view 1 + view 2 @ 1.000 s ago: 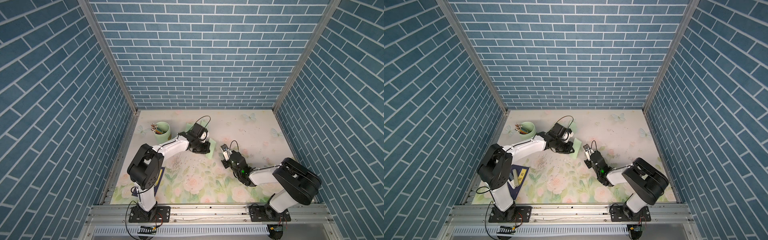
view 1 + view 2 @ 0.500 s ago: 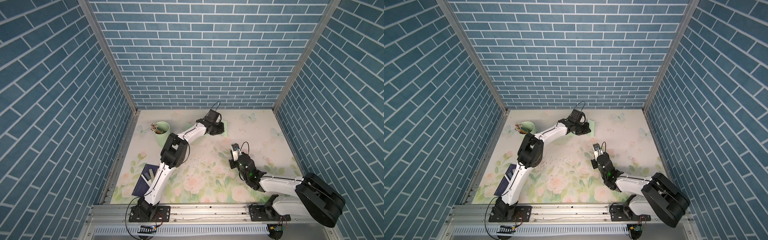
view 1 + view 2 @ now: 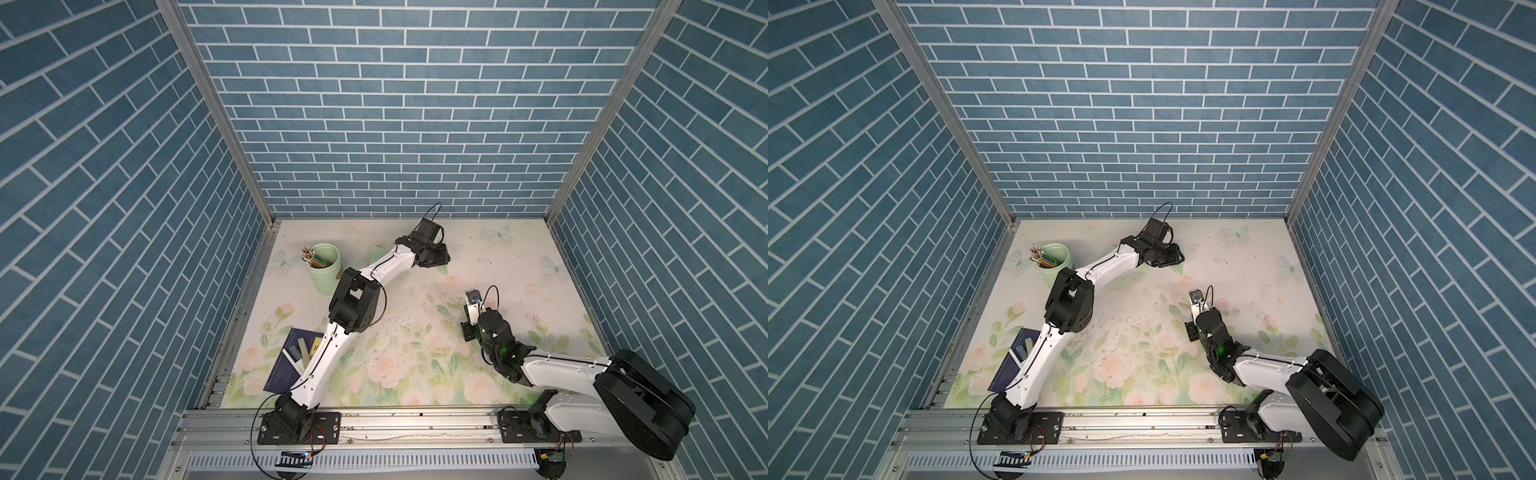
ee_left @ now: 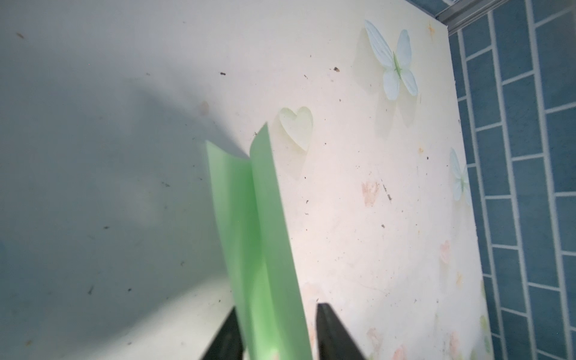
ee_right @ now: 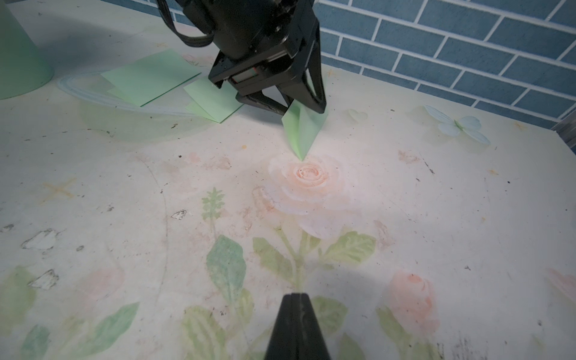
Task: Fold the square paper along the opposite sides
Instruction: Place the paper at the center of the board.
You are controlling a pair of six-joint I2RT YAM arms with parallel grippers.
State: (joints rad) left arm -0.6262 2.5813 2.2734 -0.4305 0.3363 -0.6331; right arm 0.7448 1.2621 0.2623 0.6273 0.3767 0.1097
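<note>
Folded pale-green square paper (image 4: 265,237) hangs between my left pincer's (image 4: 277,333) parted jaws, mid-release; next, withdraw cleanly, right pincer (image 5: 296,314) clenched empty.

The tabletop (image 3: 519,266) is cream with pink roses, green leaves and pale blue butterflies. The folded paper (image 4: 265,243) is light green. Two more papers (image 5: 149,78) are the same green. The cup (image 3: 328,276) at 10 o'clock is mint green with colored pencils (image 3: 313,259). The walls (image 3: 395,104) are blue bricks with white lines. The book (image 3: 286,365) is dark blue.
</note>
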